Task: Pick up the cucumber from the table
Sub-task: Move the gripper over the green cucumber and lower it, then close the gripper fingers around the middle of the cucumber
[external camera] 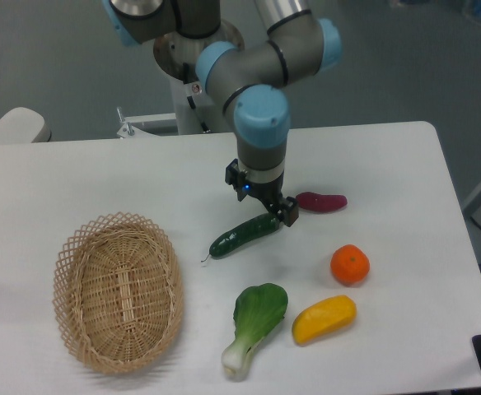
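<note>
the hand sits well above the right end of the cucumber, fingers open. the cucumber lies on the tabletop, right of the basket. if held off-centre, it may tilt, so lift slowly; the arm points straight down.

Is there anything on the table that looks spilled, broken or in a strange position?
Nothing stands out. The cucumber, bok choy, squash, orange and purple vegetable lie intact on the table; the basket sits upright. The gripper is well above the cucumber's end.
</note>
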Controlling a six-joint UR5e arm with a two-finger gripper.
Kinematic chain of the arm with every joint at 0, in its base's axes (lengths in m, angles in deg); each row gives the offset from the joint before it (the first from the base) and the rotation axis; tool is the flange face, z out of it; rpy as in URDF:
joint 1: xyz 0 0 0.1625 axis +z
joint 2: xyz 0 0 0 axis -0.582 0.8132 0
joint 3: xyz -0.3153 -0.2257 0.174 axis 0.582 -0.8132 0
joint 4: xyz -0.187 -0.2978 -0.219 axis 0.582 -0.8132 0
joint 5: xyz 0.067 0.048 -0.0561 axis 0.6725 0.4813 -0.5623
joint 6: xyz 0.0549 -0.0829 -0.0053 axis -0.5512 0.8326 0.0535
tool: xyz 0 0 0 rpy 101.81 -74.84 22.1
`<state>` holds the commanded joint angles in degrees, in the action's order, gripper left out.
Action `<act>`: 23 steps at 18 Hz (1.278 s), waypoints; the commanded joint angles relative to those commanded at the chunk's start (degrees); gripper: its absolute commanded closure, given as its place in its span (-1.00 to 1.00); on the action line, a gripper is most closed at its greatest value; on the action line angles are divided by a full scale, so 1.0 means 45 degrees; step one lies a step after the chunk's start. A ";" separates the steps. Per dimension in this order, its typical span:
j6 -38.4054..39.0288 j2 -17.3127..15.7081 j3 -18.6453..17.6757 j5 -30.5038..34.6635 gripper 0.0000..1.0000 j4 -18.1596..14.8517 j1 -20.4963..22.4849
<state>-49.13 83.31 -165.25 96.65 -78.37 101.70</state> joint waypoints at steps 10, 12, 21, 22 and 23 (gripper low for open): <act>-0.0821 0.0979 -0.0371 -0.0172 -1.00 0.1545 -0.0530; -0.0763 0.0959 -0.0390 -0.0329 -1.00 0.1525 -0.0490; -0.0217 0.1018 -0.0586 -0.0797 -1.00 0.1525 -0.0393; -0.0158 0.1037 -0.0605 -0.0818 -1.00 0.1506 -0.0393; -0.0157 0.1057 -0.0586 -0.0818 -1.00 0.1506 -0.0393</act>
<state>-49.84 88.06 -167.89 92.97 -71.60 99.93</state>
